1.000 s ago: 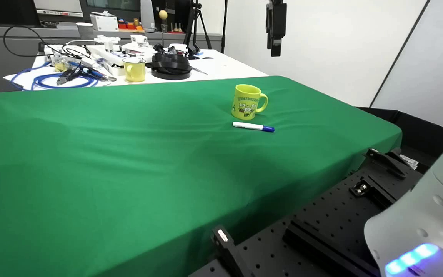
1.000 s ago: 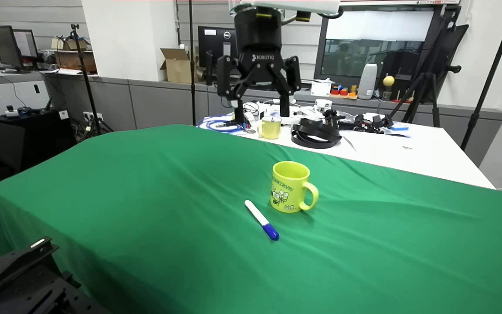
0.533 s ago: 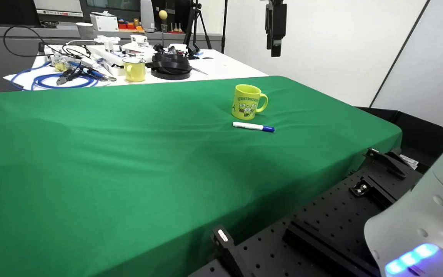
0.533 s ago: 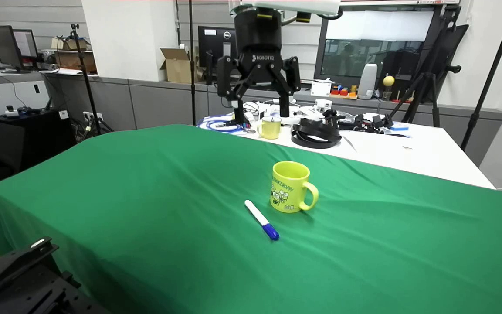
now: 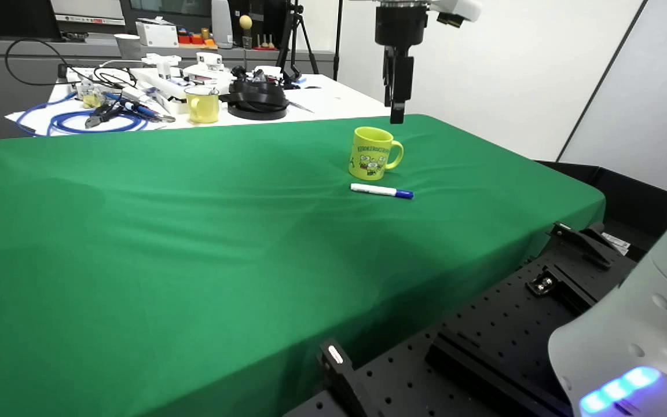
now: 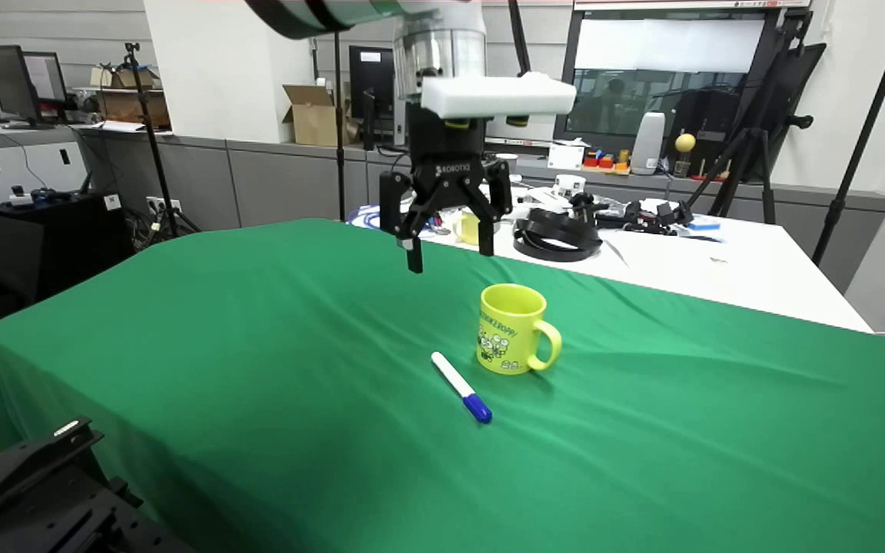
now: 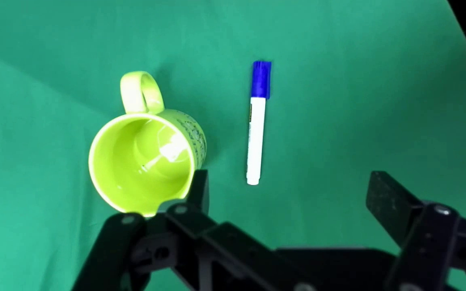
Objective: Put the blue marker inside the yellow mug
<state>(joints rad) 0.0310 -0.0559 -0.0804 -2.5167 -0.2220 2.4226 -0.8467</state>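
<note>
The blue marker, white-barrelled with a blue cap, lies flat on the green cloth in both exterior views (image 5: pixel 381 190) (image 6: pixel 459 384) and in the wrist view (image 7: pixel 257 125). The bright yellow mug stands upright beside it, apart from it, in both exterior views (image 5: pixel 362 152) (image 6: pixel 505 338); its open mouth shows empty in the wrist view (image 7: pixel 128 169). My gripper (image 6: pixel 450 259) is open and empty, pointing down above the cloth, behind and higher than the marker and mug. In the wrist view the marker's white end lies in line with the gap of the gripper (image 7: pixel 289 178); one finger covers part of the mug's rim.
A green cloth (image 5: pixel 194 231) covers the table. On a white table behind stand a paler yellow cup (image 5: pixel 203 109), blue cables (image 5: pixel 67 121) and a black coiled strap (image 6: pixel 554 236). A black perforated plate (image 5: pixel 403 376) and the white robot base (image 5: pixel 611 341) are at the near edge.
My gripper has come down towards the cloth and moved slightly left in both exterior views, staying open. The marker and the mug have not moved.
</note>
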